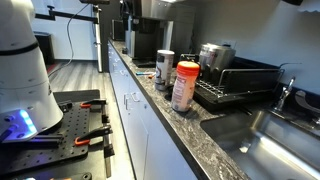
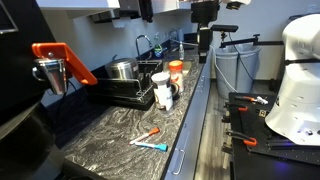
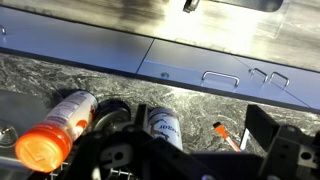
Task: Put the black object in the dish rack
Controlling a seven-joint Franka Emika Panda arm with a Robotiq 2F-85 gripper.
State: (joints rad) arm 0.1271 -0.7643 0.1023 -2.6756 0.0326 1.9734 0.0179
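The dish rack [image 1: 240,88] is a wide black wire rack on the counter beside the sink, with a steel pot [image 1: 215,55] in it; it also shows in an exterior view [image 2: 120,95]. In front of it stand a jar with an orange-red lid [image 1: 185,85], a white labelled can [image 3: 162,125] and a dark round object [image 3: 110,112] between them, which may be the black object. My gripper [image 3: 200,135] is open and empty, high above the counter, over the can and marker. It hangs at the counter's far end in an exterior view [image 2: 204,45].
An orange marker [image 3: 226,135] and a blue pen [image 2: 150,143] lie on the dark stone counter [image 2: 120,135]. The steel sink basin [image 1: 275,145] lies beyond the rack. Drawer fronts [image 3: 215,60] run along the counter's edge. An orange-handled tool [image 2: 55,55] hangs nearby.
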